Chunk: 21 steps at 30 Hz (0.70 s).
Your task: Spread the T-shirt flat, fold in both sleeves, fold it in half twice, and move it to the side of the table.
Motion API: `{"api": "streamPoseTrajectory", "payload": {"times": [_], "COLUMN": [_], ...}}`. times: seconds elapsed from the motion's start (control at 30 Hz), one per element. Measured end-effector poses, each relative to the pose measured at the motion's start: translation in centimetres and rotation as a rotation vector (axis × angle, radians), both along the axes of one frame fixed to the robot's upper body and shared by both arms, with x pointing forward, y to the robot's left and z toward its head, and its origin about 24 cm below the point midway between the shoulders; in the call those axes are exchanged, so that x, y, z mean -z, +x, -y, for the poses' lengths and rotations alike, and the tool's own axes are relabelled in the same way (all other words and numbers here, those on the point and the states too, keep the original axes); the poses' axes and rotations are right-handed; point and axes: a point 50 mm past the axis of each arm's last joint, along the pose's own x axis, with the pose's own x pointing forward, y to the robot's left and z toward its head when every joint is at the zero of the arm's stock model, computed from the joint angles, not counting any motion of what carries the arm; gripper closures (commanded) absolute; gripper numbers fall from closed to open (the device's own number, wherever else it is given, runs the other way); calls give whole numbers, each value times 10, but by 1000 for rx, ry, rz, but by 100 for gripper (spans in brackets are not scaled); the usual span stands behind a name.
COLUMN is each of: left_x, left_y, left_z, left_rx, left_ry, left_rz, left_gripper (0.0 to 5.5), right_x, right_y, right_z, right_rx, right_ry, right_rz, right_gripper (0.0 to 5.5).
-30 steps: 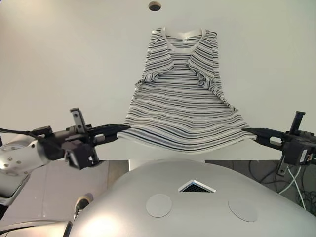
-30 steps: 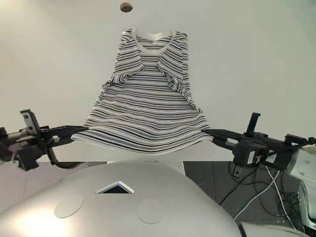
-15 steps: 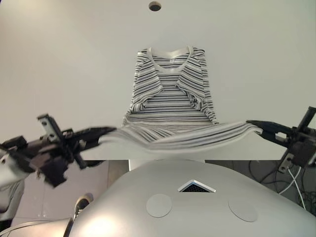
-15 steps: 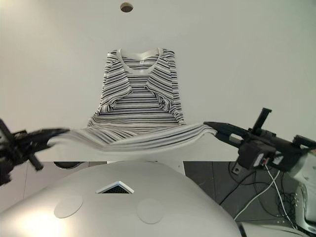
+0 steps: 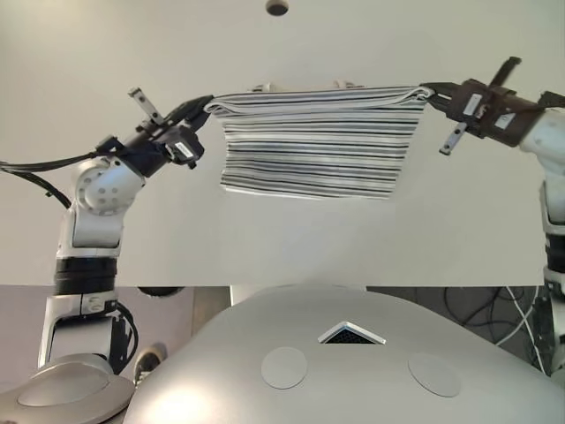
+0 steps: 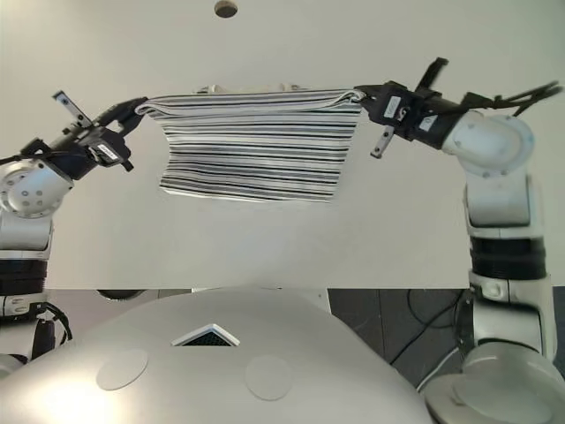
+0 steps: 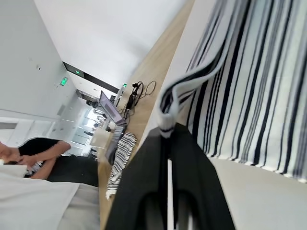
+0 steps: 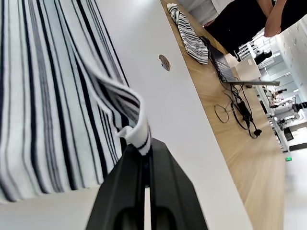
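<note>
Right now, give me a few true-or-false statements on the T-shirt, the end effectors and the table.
1. The left end effector and right end effector each pinch a corner of the T-shirt. True.
2. The T-shirt is plain white. False: it has dark and light stripes.
3. Sleeves stick out wide on both sides. False: it shows as a rough rectangle, stretched between the end effectors.
4. A small round dark spot marks the table beyond the T-shirt. True.

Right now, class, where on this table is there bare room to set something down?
Bare: the wide table strip between the T-shirt and the near edge, and the far corners outside each gripper. Crowded: the far middle, where the left gripper and right gripper pinch the T-shirt.
</note>
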Motion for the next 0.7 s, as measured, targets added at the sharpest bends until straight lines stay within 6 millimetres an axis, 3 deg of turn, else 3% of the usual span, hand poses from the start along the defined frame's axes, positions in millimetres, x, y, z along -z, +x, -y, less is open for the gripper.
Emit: {"api": "streamPoseTrajectory", "payload": {"times": [0.1,0.2,0.37,0.47,0.63,0.7], "left_x": [12,24,46,58,61,61], "left_y": [14,31,54,66,76,77], "left_z": [4,7,11,0,-10,-14], "left_rx": [-12,-29,-64,-183,-323,-391], "left_ry": [20,50,101,111,49,-18], "left_rz": [-8,-10,-39,-48,-9,13], "left_gripper": [550,495,410,362,273,238], "right_x": [10,20,55,74,78,68], "right_y": [27,48,59,64,75,85], "right_z": [-1,-7,-22,-34,-28,-18], "right_rx": [38,52,35,75,255,382], "right_ry": [0,-9,-20,-1,135,261], "right_rz": [-32,-58,-188,-200,-162,-108], "right_gripper": [548,550,447,406,406,406]}}
